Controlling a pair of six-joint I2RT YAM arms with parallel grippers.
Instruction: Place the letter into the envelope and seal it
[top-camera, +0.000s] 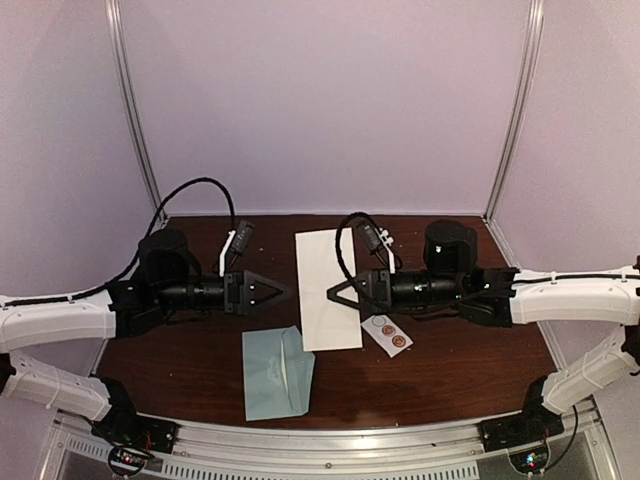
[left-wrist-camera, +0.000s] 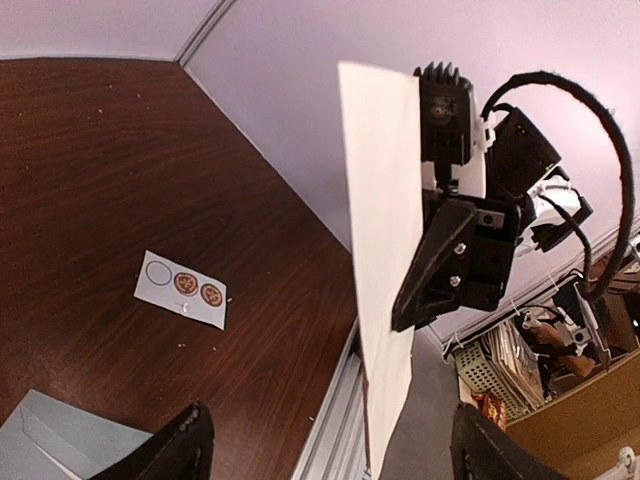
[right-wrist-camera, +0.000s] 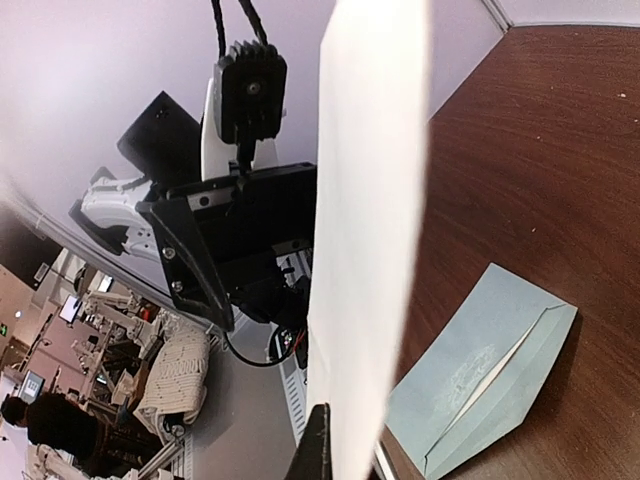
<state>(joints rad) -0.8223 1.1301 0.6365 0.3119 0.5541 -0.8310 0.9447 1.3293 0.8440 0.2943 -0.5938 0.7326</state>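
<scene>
**Item 1, surroundings.** Table (top-camera: 460, 375): dark wood, pale walls round it, metal rail (top-camera: 350, 432) along near edge. Sticker strip (top-camera: 386, 334): small white slip w/ two brown round stickers + one blank circle. It lies flat just R of centre, close to the letter's near-R corner, partly under the right arm in the top view. Black cables (top-camera: 195, 190) loop over both wrists.

**Item 2, letter** (top-camera: 322, 262): plain white sheet, held off the table btwn the two arms. Long axis runs near-to-far. It cuts across each wrist cam's view of the opposite arm.

**Item 3, right gripper** (top-camera: 333, 293): points L. Jaws pressed together on the letter, pinching it approx mid-length, reaching in from its R edge.

**Item 4, left gripper** (top-camera: 280, 291): points R, tips close to the letter's L edge. Fingers (left-wrist-camera: 185, 450) spread wide, nothing btwn them.

**Item 5, envelope** (top-camera: 270, 378): pale teal, flat on the table by the rail, L of centre, nearer than the left gripper's tips.
- Far-R corner sits just beside the letter's near-L corner in the top view.
- Long axis approx near-to-far.
- Flap along the R long side, white sliver showing at the fold.
- Faint whitish print at centre.
- Can't tell if the flap is loose or stuck.
</scene>
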